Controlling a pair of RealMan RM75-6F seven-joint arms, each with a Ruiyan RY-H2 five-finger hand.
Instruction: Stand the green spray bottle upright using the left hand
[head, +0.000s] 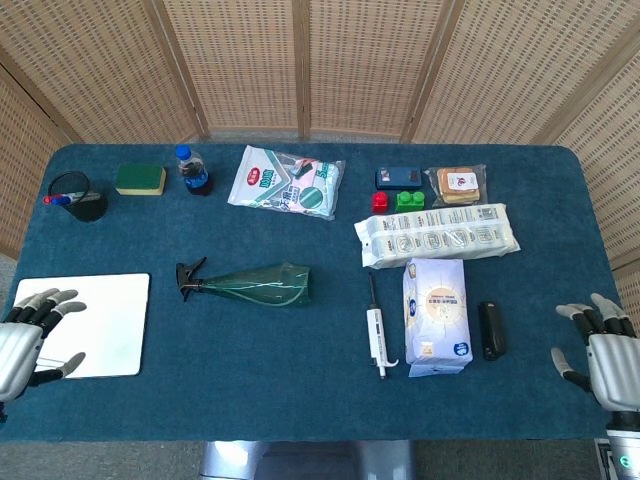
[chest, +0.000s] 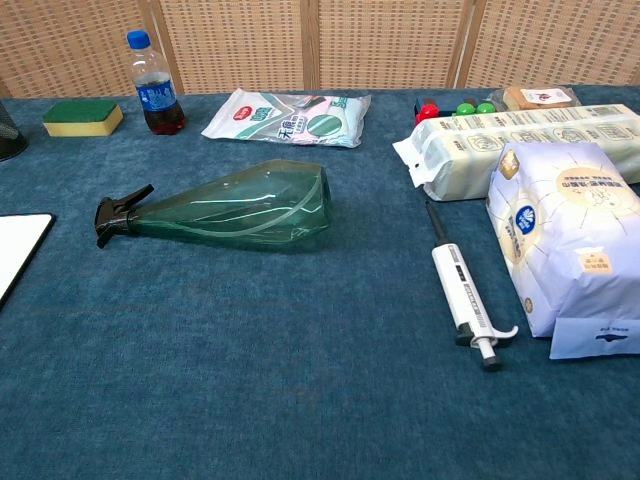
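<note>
Left hand (head: 28, 338) hovers at the table's near-left corner, fingers spread and empty, over the near-left edge of the white board (head: 100, 322); it is well apart from the green spray bottle (head: 252, 284). The bottle lies on its side in the left-centre of the table (head: 300, 390), black trigger head pointing toward the left edge and flat base toward the right. The body is translucent, conical and appears empty, so it is judged light, thin-walled and somewhat flexible; the smooth plastic is likely slippery and prone to rolling on the cloth. The recommended hold is around the tapering section between the trigger head and the wide base, where the hand can wrap fully; the trigger itself is a poor grip point. Pivot the bottle onto its base. Right hand (head: 603, 350) is at the near-right corner, fingers apart, holding nothing. A white pipette (chest: 463, 300) and a white pouch (chest: 562, 245) lie toward the right.
</note>
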